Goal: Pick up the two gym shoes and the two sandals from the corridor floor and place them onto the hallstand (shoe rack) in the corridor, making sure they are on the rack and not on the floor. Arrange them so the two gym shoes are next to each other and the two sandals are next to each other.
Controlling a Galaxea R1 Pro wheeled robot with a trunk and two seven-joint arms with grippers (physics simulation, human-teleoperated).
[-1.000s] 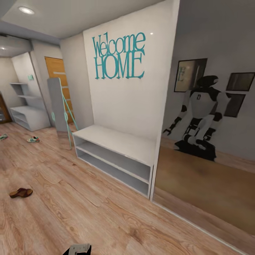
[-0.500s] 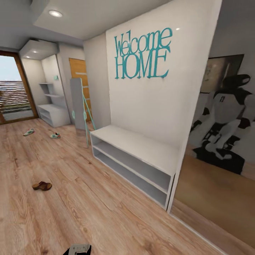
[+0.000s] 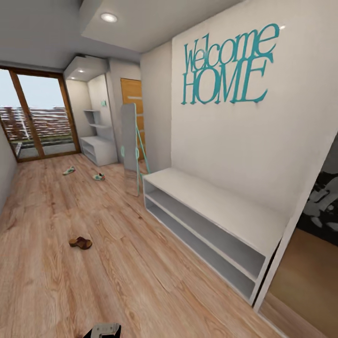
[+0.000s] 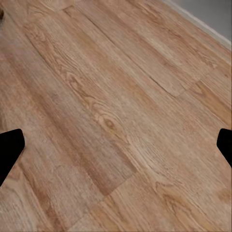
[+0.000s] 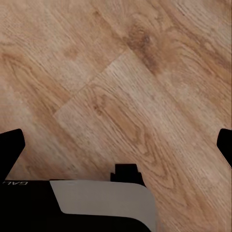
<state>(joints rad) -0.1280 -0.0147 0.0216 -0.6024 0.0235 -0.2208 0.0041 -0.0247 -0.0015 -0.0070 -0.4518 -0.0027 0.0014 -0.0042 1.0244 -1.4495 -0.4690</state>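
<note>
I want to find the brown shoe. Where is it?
In the head view, the brown sandal lies alone on the wood floor, left of the grey shoe rack and nearer than the two white sneakers.

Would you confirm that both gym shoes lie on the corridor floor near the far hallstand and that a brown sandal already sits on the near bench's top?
Not quite. In the head view the sandal lies on the corridor floor, apart from the near bench, not on its top. The rest holds: both gym shoes lie on the floor near the far hallstand.
</note>
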